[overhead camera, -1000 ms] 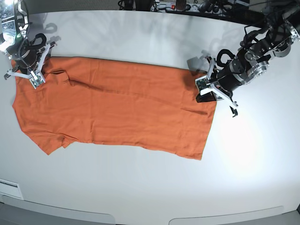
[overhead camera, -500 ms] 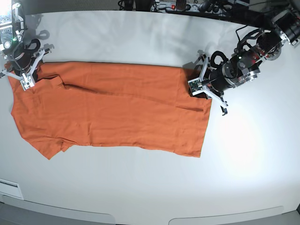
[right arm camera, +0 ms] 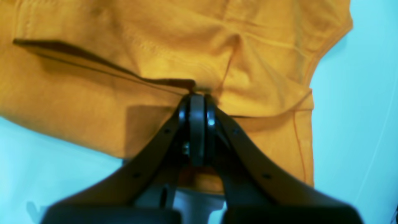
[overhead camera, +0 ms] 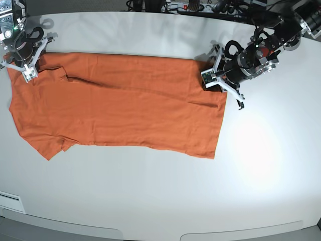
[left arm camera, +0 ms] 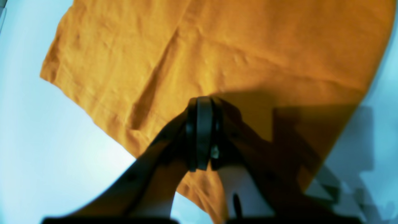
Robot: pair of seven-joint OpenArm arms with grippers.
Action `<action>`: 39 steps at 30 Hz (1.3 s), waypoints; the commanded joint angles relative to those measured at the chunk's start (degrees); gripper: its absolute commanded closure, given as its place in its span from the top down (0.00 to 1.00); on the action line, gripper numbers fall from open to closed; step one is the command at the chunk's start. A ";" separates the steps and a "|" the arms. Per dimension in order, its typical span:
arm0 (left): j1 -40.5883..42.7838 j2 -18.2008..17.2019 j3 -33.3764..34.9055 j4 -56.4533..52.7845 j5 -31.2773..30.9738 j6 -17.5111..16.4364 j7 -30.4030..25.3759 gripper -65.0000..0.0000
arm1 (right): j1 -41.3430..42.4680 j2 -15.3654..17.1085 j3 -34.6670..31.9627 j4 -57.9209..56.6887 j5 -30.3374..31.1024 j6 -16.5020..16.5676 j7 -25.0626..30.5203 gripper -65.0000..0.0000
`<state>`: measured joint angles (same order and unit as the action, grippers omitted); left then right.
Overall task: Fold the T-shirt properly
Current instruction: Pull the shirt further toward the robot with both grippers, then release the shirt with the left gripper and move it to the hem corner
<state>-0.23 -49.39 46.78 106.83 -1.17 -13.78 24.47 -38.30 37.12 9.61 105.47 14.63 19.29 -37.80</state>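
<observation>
**Both hands pinching one long edge of the shirt**

Lengthwise above the white counter (overhead camera: 150, 201), the orange T-shirt (overhead camera: 125, 110) is stretched between the two hands, its upper edge held up, sleeves toward 9 o'clock and hem toward 3 o'clock in the base view. At about 10 o'clock, the right hand (overhead camera: 25, 70) is fully closed on the fabric near the shoulder and neckline, where a dark fold line runs away from its tips. At about 2 o'clock, the left hand (overhead camera: 213, 83) is likewise clamped tight on the upper hem corner. A sleeve (overhead camera: 50, 145) points toward 7 o'clock.
</observation>
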 commanded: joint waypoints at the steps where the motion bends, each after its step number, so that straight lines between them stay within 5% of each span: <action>1: 2.80 -2.08 1.09 0.42 -1.62 -4.24 6.05 0.00 | -2.54 0.04 -0.72 0.02 1.42 2.56 -6.03 0.00; 12: 11.04 -13.64 1.09 14.60 5.79 2.73 8.35 0.00 | -15.19 0.02 -0.70 8.59 -1.55 -3.80 -8.44 0.00; 23: 10.99 -14.73 1.09 22.84 8.35 4.13 9.07 0.00 | -18.51 -2.56 -0.70 14.34 -1.92 -7.13 -11.85 0.00; 27: 10.99 -14.73 1.09 25.05 13.92 12.79 9.84 0.00 | -18.29 -2.80 -0.63 17.73 -5.90 -10.01 -13.68 0.01; 31: 10.99 -14.73 1.07 27.26 19.80 22.82 13.18 0.00 | -18.34 -2.80 -0.55 23.23 -12.63 -13.46 -15.43 0.23; 34: 10.97 -14.47 0.28 28.15 22.62 30.88 13.68 0.00 | -18.27 -2.80 -0.55 26.03 -17.22 -14.71 -14.99 0.24; 39: 11.02 -9.07 -11.87 25.77 15.02 31.36 12.85 0.00 | -18.21 -2.80 -0.55 26.88 -22.23 -17.31 -13.49 0.24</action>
<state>11.09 -57.30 35.42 132.07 12.67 16.53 37.98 -56.07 33.76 8.67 131.31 -6.61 2.46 -51.77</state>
